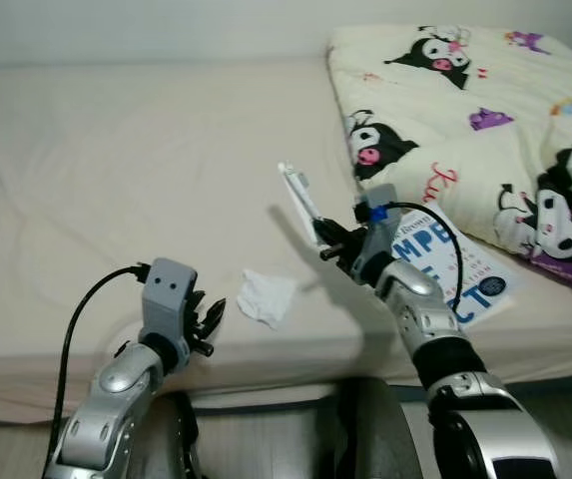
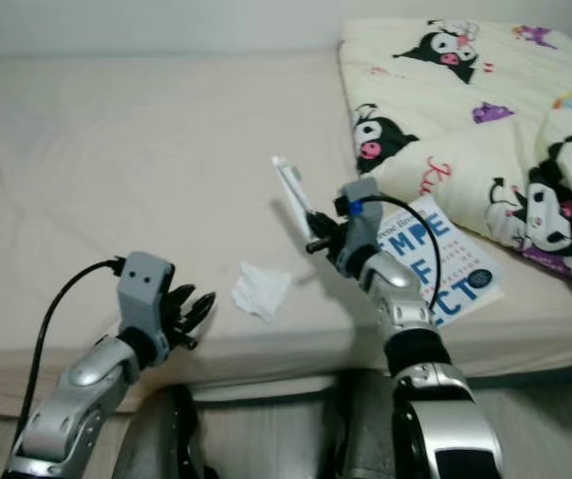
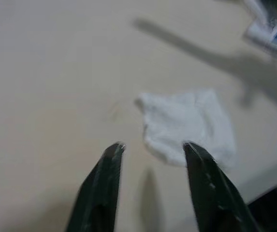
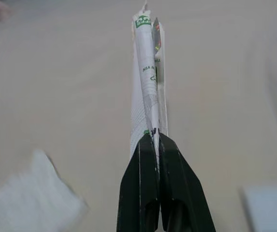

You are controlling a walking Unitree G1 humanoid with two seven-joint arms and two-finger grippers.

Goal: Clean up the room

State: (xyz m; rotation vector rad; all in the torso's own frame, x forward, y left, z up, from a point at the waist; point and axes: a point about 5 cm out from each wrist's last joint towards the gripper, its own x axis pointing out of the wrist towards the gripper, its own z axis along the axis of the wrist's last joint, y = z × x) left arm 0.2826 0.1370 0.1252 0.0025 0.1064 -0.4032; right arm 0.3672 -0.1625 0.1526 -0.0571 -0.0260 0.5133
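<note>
crumpled tissue (image 1: 266, 296) near bed edge (image 1: 295, 374), beside parted left gripper (image 1: 209, 321)

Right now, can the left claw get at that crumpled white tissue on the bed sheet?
Probably yes. The left claw is open and hovers near the bed's front edge, with the crumpled white tissue lying just beyond its fingertips on the beige sheet. Nothing lies between them.

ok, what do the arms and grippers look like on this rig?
Both arms are silver metal with rounded segments and black joint bands. Left gripper has a grey boxy wrist housing with two small holes, long black tapered fingers, and a looping black cable. Right gripper has the same grey housing, a blue connector and a black cable.
</note>
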